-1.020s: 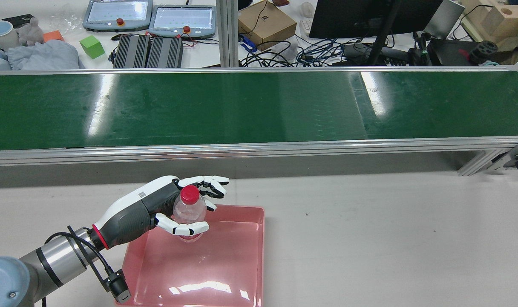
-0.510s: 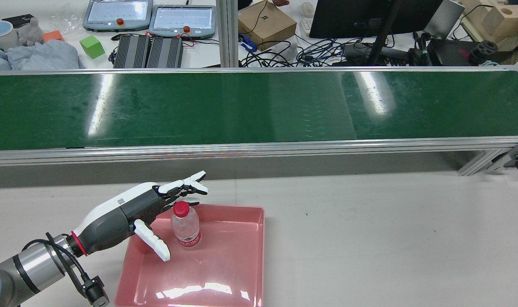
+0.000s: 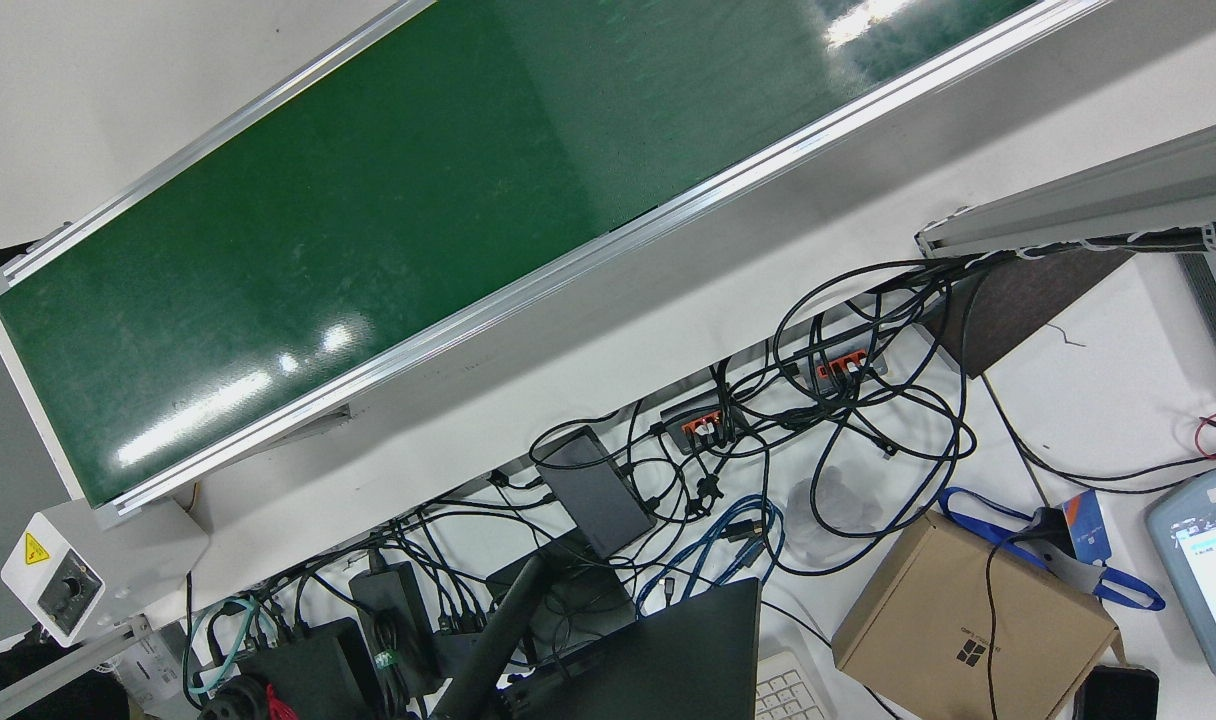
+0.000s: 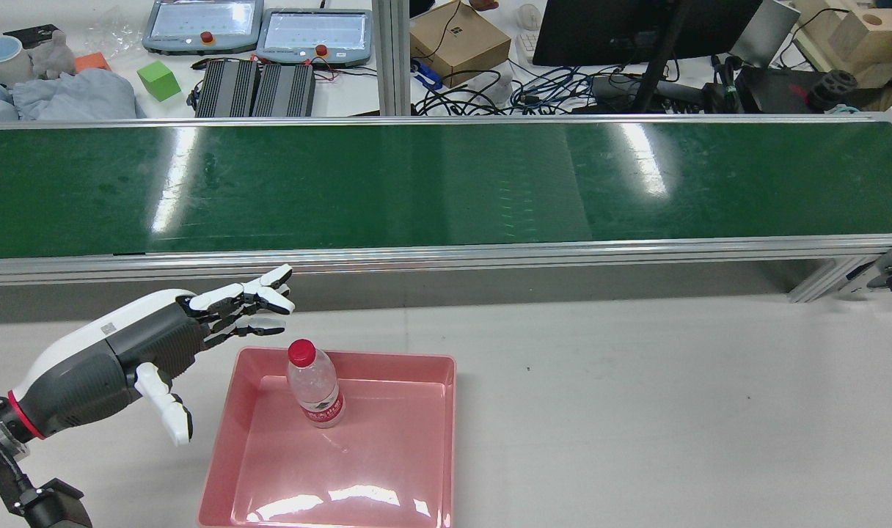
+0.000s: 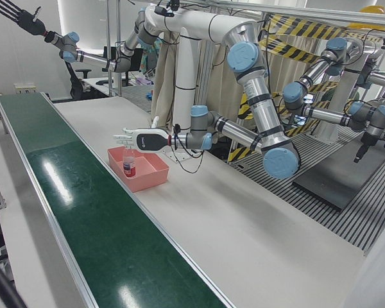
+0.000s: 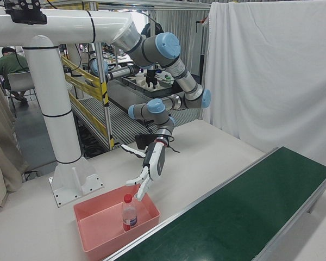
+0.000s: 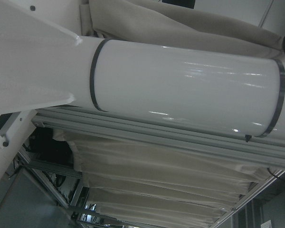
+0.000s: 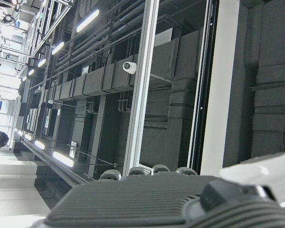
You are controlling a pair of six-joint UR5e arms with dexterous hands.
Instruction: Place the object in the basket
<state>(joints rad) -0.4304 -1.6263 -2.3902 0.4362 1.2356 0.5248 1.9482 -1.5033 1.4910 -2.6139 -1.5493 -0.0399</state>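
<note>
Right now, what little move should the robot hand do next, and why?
Probably just lift the left robot hand up and away from the pink basket. The bottle already stands upright inside the basket, and the robot hand is open beside it, touching nothing, so nothing seems left to place.

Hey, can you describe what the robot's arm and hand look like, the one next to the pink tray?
The left hand has a white back shell with a small square marking, a dark grey ribbed palm, and white fingers with black joints. A red ring sits at its wrist. The arm is silver with light blue joint caps, and a black cable runs along it.
</note>
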